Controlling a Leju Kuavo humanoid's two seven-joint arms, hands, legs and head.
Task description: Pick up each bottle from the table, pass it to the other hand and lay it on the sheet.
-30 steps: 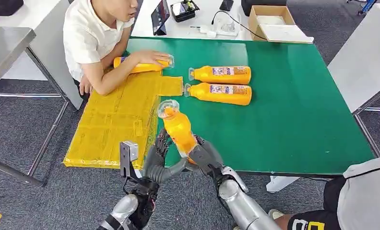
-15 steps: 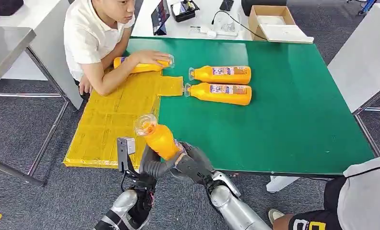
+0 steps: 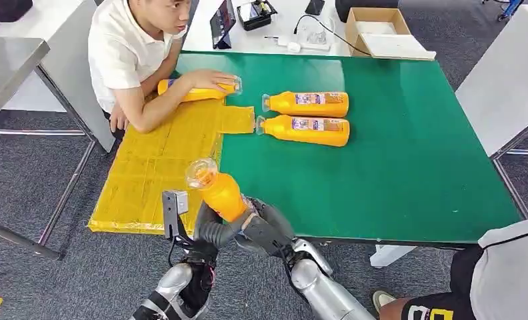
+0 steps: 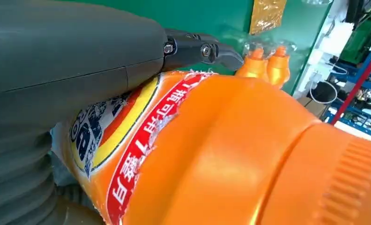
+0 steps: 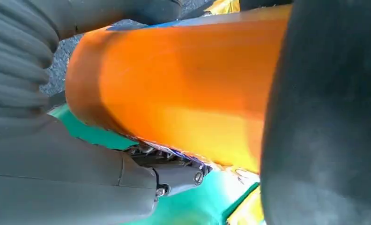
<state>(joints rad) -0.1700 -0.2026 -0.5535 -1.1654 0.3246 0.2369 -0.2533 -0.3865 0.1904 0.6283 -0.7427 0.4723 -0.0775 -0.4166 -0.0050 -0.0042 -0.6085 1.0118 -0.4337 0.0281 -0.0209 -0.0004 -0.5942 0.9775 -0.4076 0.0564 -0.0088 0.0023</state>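
Head view: a tall orange plastic juice bottle with a clear cap [image 3: 218,192] stands tilted over the near edge of the green table [image 3: 408,167], its cap leaning toward the yellow taped sheet [image 3: 161,167]. Both hands meet at its lower body; the left hand [image 3: 211,230] is open beside it on the sheet side, the right hand [image 3: 267,230] holds it from the table side. Only the right hand's fingers wrap the base, mid hand-over by my reading. Two more orange bottles lie side by side on the green, the farther bottle [image 3: 308,103] and the nearer bottle [image 3: 307,130], caps toward the sheet. A person in a white shirt [image 3: 125,47] rests a hand on a fourth bottle [image 3: 198,90] at the sheet's far edge. Left wrist view: grey thumb and dark fingers [image 4: 197,49] are beside the labelled body, but this hand is still open. Right wrist view: the smooth orange wall sits between thumb and a blurred dark finger [image 5: 324,122]; contact looks firm, though focus is poor. Handling: full of liquid, probably fairly heavy; stiff wall, glossy and likely slippery. The labelled mid-body seems the best hold; the cap end is narrow and would swing.
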